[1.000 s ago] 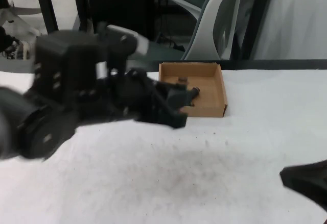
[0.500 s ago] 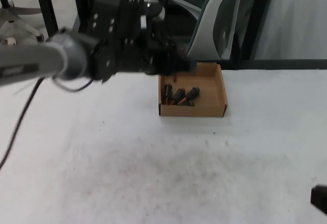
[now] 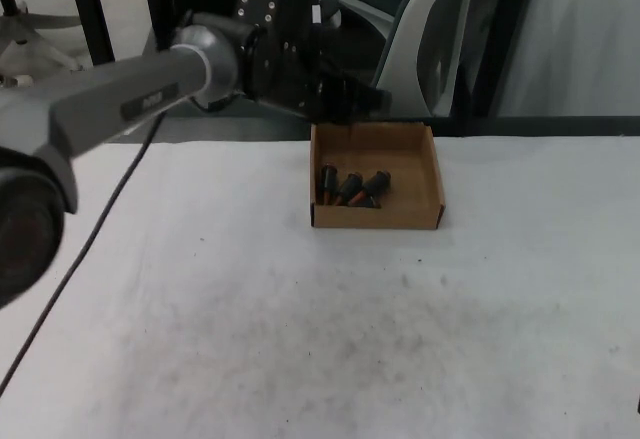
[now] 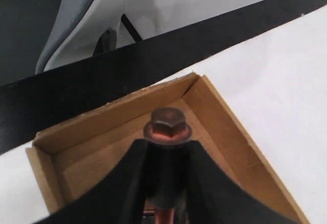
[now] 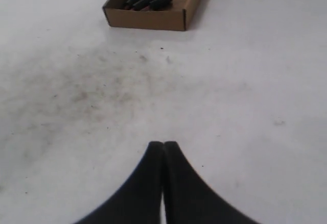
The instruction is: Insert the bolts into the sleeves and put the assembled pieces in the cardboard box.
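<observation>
My left gripper (image 4: 167, 150) is shut on an assembled piece (image 4: 167, 128), a copper hex-head bolt seated in a black sleeve. It hangs above the far part of the cardboard box (image 4: 232, 129). In the high view the left arm reaches from the left, with its gripper (image 3: 352, 105) over the back edge of the box (image 3: 375, 221). Three assembled pieces (image 3: 349, 187) lie side by side in the box's front left part. My right gripper (image 5: 163, 148) is shut with nothing in it, low over the white bench, well short of the box (image 5: 148, 20).
The white bench cover (image 3: 300, 329) stretches open in front of the box. A black strip (image 3: 520, 126) runs along the bench's far edge. Behind it stand an office chair (image 3: 420, 29) and dark frame posts (image 3: 155, 4).
The left arm has swung from the box's front left side to the box's back edge. The right arm has drawn out of the high view's lower right corner.
</observation>
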You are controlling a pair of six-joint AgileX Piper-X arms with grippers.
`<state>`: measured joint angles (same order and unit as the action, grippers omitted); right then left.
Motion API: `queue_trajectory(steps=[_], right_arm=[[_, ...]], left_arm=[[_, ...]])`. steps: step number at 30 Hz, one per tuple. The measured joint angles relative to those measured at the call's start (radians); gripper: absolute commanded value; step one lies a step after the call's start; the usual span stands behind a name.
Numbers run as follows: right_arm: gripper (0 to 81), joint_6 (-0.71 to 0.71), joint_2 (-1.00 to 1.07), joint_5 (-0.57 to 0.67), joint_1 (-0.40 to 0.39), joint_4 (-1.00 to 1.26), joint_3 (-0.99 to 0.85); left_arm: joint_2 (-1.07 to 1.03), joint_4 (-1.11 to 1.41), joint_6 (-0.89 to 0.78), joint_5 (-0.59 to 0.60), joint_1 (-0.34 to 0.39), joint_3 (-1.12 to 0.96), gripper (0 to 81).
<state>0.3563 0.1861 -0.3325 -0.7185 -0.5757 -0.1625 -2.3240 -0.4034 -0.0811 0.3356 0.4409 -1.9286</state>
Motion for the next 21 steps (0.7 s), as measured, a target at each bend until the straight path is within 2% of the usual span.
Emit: queue_trajectory(steps=[10, 16, 19, 21], right_arm=[[0.2, 0.011, 0.000, -0.044, 0.006, 0.098, 0.095], [0.2, 0.003, 0.000, -0.032, 0.076, 0.161, 0.124], [0.2, -0.027, 0.000, 0.018, 0.125, 0.174, 0.124], [0.2, -0.037, 0.000, 0.043, 0.204, 0.183, 0.126]], left_arm=[[-0.069, -0.044, -0.002, 0.002, 0.000, -0.072, 0.8], [-0.093, -0.044, -0.002, 0.002, 0.000, -0.076, 0.8], [-0.110, -0.044, -0.002, 0.002, 0.000, -0.076, 0.8], [-0.116, -0.043, -0.002, 0.002, 0.000, -0.079, 0.8]])
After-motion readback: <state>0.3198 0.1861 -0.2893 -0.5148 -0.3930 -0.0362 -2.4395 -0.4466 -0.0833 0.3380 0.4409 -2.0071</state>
